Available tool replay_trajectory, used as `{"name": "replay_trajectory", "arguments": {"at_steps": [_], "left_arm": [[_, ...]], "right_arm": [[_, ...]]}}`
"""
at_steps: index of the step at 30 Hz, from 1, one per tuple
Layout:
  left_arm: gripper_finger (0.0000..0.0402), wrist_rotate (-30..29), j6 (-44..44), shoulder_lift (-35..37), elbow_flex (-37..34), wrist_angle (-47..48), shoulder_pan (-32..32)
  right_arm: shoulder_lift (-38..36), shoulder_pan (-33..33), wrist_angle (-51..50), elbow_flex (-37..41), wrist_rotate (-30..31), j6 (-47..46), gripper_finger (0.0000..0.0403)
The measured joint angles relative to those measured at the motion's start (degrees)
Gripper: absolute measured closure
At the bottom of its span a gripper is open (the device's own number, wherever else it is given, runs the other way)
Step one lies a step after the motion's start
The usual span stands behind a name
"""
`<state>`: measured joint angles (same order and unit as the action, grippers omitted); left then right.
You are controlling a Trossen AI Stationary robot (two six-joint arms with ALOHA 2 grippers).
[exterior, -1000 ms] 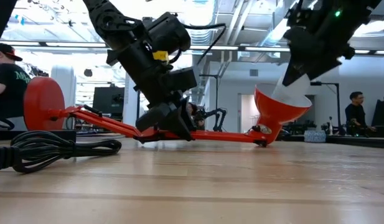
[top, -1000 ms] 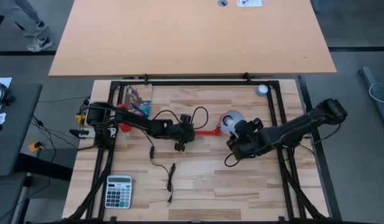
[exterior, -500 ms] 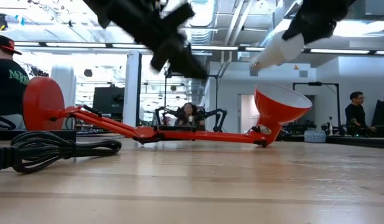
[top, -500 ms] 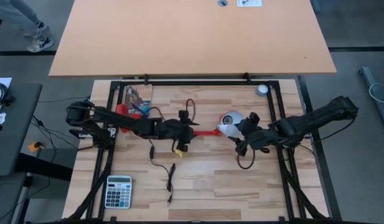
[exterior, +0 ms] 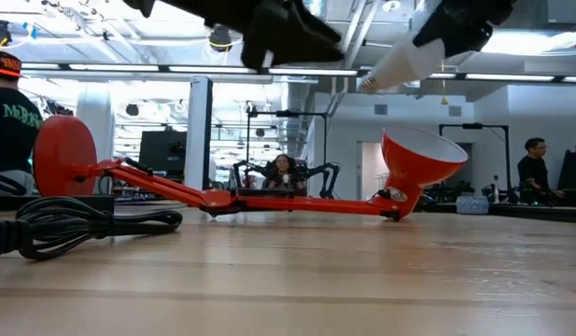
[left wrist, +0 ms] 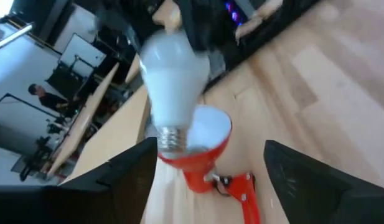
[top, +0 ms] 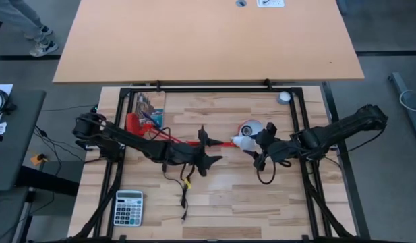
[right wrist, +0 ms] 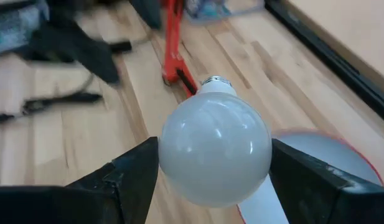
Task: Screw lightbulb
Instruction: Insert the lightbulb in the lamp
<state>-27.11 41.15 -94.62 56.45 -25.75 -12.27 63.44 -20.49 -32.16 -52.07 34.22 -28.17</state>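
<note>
Pincer (right wrist: 213, 186) of right arm clamping lightbulb (right wrist: 215, 155) — raised, left arm aloft.

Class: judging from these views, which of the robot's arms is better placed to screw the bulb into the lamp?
Right. Its end effector already grips the lightbulb just above the red shade; the left end effector is open and empty.

Bright, even ceiling light fills the room behind the bench (exterior: 297, 280), with strip-light glare overhead. Both wrist views smear with motion blur; the lightbulb (right wrist: 215, 147) carries soft highlights, its surroundings unfocused.
</note>
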Motion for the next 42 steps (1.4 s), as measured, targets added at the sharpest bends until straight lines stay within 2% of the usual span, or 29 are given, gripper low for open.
{"name": "replay_trajectory", "arguments": {"at_steps": [4, 9, 22, 28, 42], "left_arm": [[0.0107, -0.2, 0.8, -3.6, -0.1, -4.9, 0.0], [0.0107, -3.3, 2.6, -6.9, -0.1, -11.2, -0.2], [0.0124, -3.9, -4.1, -6.8, -0.1, -7.2, 0.9], [0.0136, -3.6, -5.5, -6.8, -0.1, -7.4, 0.9], [0.0137, -3.2, -6.6, -6.8, -0.1, -6.6, 0.7]], "right_arm": [[1.9, -0.1, 4.6, 0.0, -3.4, 3.1, 0.0117], [4.1, 0.0, 7.7, 0.0, -5.8, 4.6, 0.0117], [5.2, 1.0, 11.9, 0.0, -6.1, 6.2, 0.0117], [5.2, 1.0, 11.9, 0.0, -6.4, 6.2, 0.0117], [8.9, 2.3, 14.8, 0.0, -8.8, 8.2, 0.0117]]}}
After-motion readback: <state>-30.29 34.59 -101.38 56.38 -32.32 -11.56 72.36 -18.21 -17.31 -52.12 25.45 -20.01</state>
